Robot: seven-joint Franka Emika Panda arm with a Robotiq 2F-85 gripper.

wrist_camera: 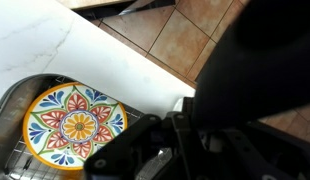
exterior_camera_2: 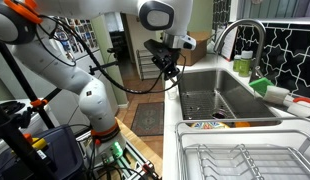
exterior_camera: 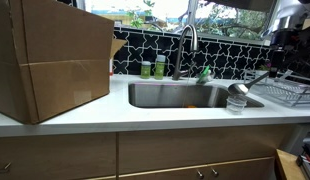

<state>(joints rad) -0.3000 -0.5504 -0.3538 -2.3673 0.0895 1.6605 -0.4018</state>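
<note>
The gripper point(exterior_camera_2: 167, 62) hangs in the upper middle of an exterior view, pointing down. Its fingers are drawn nearly together, most likely with something thin between them, as far as I can see. It sits above the strip of white counter point(wrist_camera: 85, 50) at the sink's end, not over the basin. In the wrist view there is a painted plate point(wrist_camera: 75, 125) at lower left. It lies flat and face up on a wire grid point(wrist_camera: 20, 150) in the bottom of the steel sink point(exterior_camera_2: 210, 95), probably so water drains off it. Brown floor tiles point(wrist_camera: 185, 30) show at upper right. Further out, a faucet point(exterior_camera: 185, 45) stands behind the basin against a black patterned backsplash point(exterior_camera: 235, 55). A dish rack point(exterior_camera_2: 245, 160) fills the lower right in one exterior view, and a big cardboard box point(exterior_camera: 50, 60) takes the counter's left in the other.
</note>
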